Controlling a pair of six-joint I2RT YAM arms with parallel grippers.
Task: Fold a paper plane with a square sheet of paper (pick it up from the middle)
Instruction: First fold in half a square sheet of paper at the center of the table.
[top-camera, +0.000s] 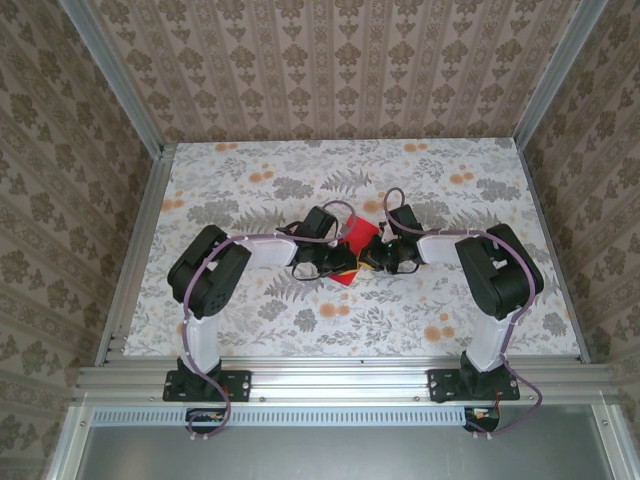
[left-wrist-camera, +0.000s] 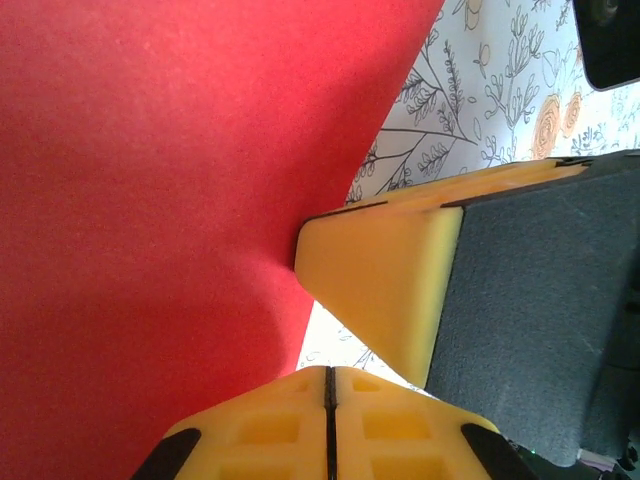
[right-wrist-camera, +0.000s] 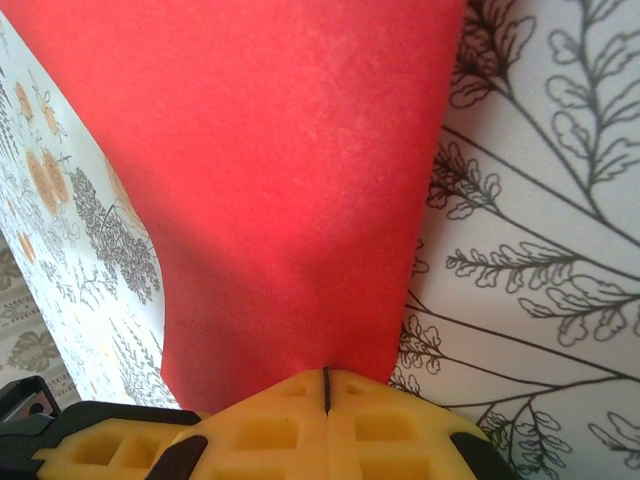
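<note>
Two pressed-together pincers crowd the square sheet of paper (right-wrist-camera: 280, 180) — the right pincer (right-wrist-camera: 327, 380) pinching its edge at the tips, the left pincer (left-wrist-camera: 328, 378) shut just beside it — so uneven pulling could tear, crumple or drop it onto the counter (right-wrist-camera: 540, 250).

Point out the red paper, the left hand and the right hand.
red paper (right-wrist-camera: 280, 180), right wrist view, middle of its flat face.
left hand (left-wrist-camera: 328, 372), left wrist view, where its shut fingertips meet.
right hand (right-wrist-camera: 326, 372), right wrist view, where fingertips pinch the paper.
</note>
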